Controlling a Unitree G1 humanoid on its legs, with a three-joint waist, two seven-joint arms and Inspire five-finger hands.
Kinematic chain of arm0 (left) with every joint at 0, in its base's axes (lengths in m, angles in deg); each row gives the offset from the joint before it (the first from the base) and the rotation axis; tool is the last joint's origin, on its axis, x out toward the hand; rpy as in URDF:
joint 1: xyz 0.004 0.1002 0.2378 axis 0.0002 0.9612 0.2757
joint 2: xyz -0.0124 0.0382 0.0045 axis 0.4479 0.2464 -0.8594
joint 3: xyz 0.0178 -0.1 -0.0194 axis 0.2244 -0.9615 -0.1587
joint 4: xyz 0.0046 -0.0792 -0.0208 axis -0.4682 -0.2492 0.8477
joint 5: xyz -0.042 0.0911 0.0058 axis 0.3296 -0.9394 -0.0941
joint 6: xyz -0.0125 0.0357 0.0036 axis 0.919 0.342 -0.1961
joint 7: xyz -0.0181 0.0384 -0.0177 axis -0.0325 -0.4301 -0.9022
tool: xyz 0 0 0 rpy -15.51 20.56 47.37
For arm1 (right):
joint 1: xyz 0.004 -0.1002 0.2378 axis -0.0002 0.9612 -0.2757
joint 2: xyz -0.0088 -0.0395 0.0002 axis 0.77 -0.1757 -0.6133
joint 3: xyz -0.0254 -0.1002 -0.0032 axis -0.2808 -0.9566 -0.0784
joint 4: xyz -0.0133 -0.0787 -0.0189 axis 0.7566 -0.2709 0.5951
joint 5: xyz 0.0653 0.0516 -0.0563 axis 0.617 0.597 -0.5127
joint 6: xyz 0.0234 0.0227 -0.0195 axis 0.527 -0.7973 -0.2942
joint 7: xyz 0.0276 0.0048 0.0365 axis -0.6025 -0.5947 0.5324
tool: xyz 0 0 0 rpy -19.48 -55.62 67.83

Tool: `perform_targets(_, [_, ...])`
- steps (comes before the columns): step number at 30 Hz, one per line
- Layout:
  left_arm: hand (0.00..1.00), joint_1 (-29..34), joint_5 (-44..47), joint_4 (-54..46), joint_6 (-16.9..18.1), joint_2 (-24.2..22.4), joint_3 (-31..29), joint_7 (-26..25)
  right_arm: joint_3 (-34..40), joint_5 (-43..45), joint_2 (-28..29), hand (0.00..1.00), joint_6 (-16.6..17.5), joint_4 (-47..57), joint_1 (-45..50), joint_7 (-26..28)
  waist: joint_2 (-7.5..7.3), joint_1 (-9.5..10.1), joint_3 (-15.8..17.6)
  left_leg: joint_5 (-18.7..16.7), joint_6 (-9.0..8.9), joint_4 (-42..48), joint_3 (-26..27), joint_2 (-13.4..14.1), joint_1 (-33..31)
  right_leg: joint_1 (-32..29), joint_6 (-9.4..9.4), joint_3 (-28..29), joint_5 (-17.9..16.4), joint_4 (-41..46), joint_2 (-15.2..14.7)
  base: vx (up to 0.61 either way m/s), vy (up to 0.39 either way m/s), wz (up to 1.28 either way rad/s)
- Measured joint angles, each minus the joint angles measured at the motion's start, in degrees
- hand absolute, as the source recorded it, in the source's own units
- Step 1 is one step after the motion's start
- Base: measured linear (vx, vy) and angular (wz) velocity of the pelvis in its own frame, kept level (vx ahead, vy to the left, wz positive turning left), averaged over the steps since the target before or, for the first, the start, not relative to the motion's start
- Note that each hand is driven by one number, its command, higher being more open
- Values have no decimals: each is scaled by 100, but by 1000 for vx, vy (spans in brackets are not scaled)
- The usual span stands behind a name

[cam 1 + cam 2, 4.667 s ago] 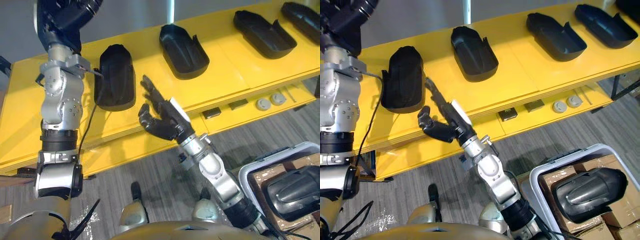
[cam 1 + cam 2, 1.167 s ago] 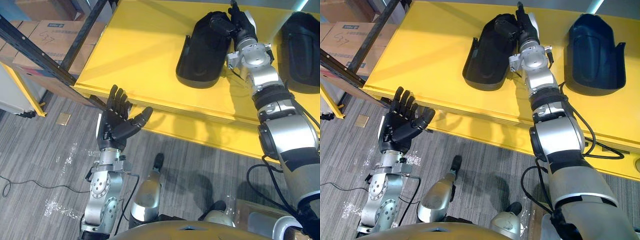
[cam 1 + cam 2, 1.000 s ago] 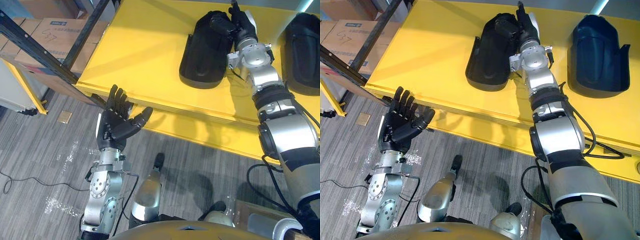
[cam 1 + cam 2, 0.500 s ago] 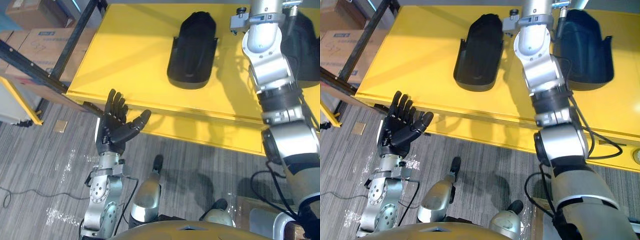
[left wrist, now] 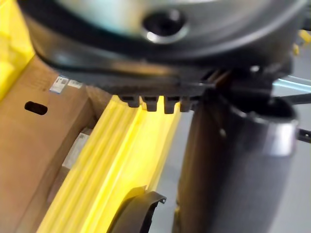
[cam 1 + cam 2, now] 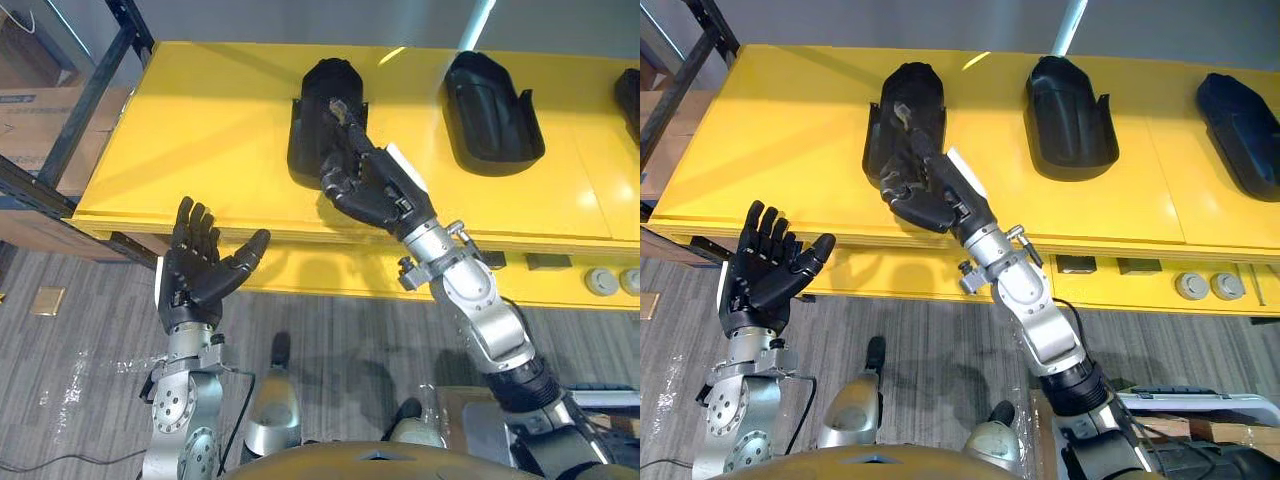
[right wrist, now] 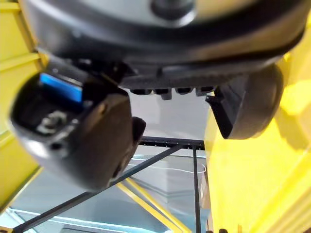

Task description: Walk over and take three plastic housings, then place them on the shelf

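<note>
Three black plastic housings lie on the yellow shelf: the left one, the middle one and one further right. My right hand hovers over the shelf's front edge, just in front of the left housing. It is open, its fingers reach over that housing's near end, and it holds nothing. In the right wrist view a housing lies beyond the straight fingers. My left hand is open, palm facing inward, below and in front of the shelf edge, well left of the housings.
A lower yellow ledge holds two grey discs and small dark blocks. A black rack post slants at the shelf's left end, with a cardboard box behind it. A grey bin rim sits at lower right.
The right hand was at the left housing on the shelf a second ago and has drawn back to the front edge. The view has shifted right. The left hand stays open.
</note>
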Motion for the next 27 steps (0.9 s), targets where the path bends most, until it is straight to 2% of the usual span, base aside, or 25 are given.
perform_targets(5, [100, 109, -15, -105, -24, 0, -97, -73, 36, 39, 150, 100, 155, 175, 249, 276, -133, -23, -78, -7, 4, 0, 105, 19, -9, -102, -10, 128, 8, 7, 2, -38, -10, -10])
perform_targets(10, [100, 111, -18, -122, -31, 0, -106, -121, 22, -7, 364, 100, 485, 178, 406, 357, -133, -44, -79, -5, 5, 0, 109, 18, -26, -123, -10, 135, 7, 9, 2, -15, -3, -1])
perform_targets(18, [100, 175, -20, -350, -124, -1, -106, -138, -548, 12, 400, 100, 490, 175, 403, 943, -148, 10, -98, 54, 60, 2, 58, 11, -214, -275, -17, 109, 35, 11, 10, -4, -3, 1])
perform_targets(27, [100, 155, -20, -349, -124, -1, -134, -124, -677, 52, 392, 100, 446, 0, 405, 1103, -165, -18, -108, 33, 34, -2, 56, 13, -244, -304, -18, 108, 27, 26, 10, -29, -5, 0])
